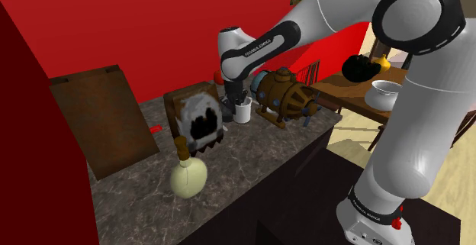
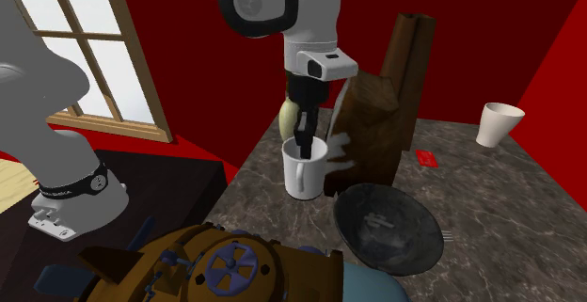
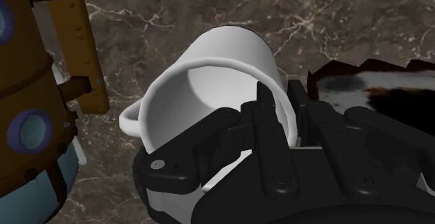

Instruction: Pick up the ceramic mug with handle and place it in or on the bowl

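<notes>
Marbled counter (image 2: 489,197), red walls (image 2: 527,27). Left to right in second ext. view: black gripper (image 2: 304,150) clamped on rim of white mug (image 2: 303,173) — one finger inside, one outside — mug upright on counter, dark bowl (image 2: 386,227) just beside it. Looks like grasp step. Next: lift, short carry right, release over bowl.

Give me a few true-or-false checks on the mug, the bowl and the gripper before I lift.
1. The gripper has one finger inside the white mug and one outside its wall. True.
2. The mug sits in the dark bowl. False: it stands on the counter beside the bowl.
3. A second white cup stands on the counter, far from the gripper. True.
4. The pale flask lies in the bowl. False: it stands upright on the counter.
</notes>
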